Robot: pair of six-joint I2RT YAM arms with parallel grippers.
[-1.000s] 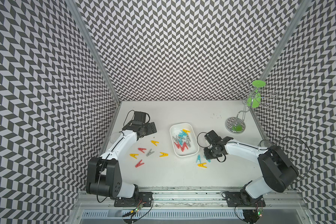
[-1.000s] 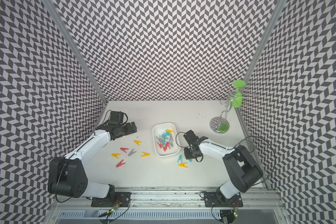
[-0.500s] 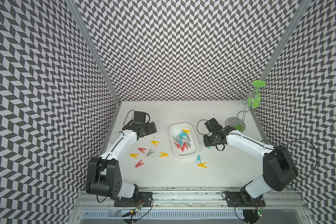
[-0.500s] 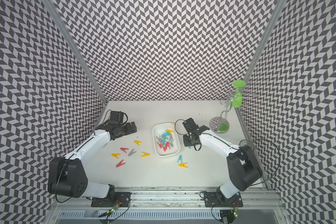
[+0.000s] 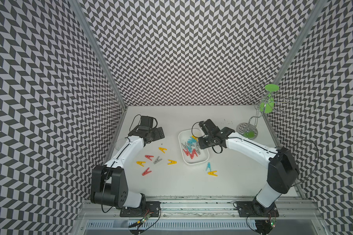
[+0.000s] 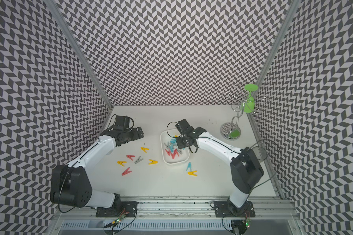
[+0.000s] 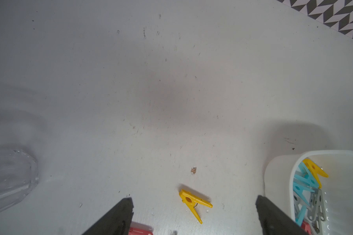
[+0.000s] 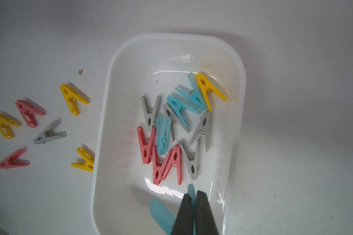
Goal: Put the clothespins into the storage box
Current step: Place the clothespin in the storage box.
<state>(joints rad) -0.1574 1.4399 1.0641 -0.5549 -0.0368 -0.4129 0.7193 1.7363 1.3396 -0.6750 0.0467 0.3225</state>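
A: Your right gripper is pressed together on a light blue plastic A-shaped clothespin, holding it over the shallow white plastic storage box, inside the rim; I judge the step in hand to be the drop.

B: Agreed; get the peg wholly clear of the rim before you part the jaws; ease toward the heap of red, grey, blue and yellow pegs and stay low, since a light plastic peg may bounce out.

A: Your left gripper is spread wide and holds nothing; it hovers near a loose yellow clothespin on the white tabletop; five more lie beside that one, two on the box's other side.

B: As for brands, labels or writing: you can read none on pegs, box or arms.
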